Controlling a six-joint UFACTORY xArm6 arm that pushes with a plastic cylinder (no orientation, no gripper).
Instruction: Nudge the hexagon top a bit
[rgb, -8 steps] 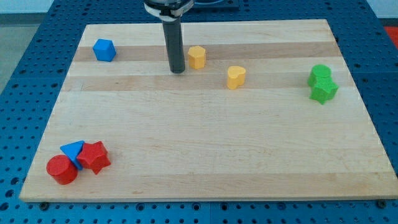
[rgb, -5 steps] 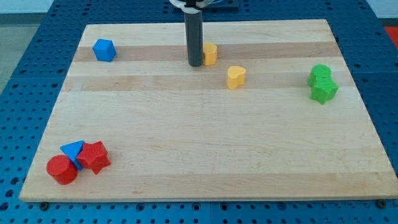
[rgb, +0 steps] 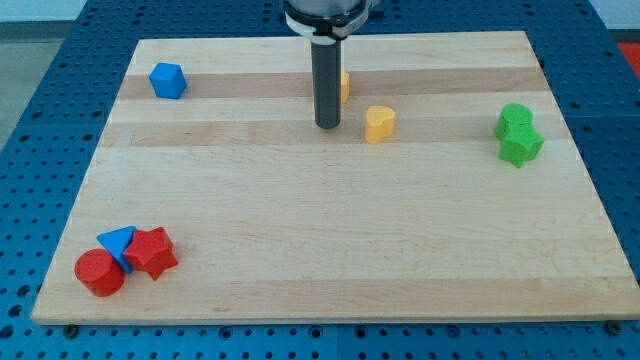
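Observation:
The yellow hexagon (rgb: 344, 86) sits near the view's top, mostly hidden behind my dark rod; only its right edge shows. My tip (rgb: 328, 125) rests on the board just below the hexagon, toward the view's bottom. A yellow heart block (rgb: 379, 123) lies to the right of my tip, apart from it.
A blue block (rgb: 167, 80) sits at the top left. Two green blocks (rgb: 518, 133) touch at the right. A red cylinder (rgb: 99, 272), a blue triangle (rgb: 118, 242) and a red star-like block (rgb: 152, 251) cluster at the bottom left on the wooden board (rgb: 330, 230).
My rod has moved right and then down the view, from left of the hexagon to just below it. The hexagon has shifted slightly right and up. Other blocks have not moved.

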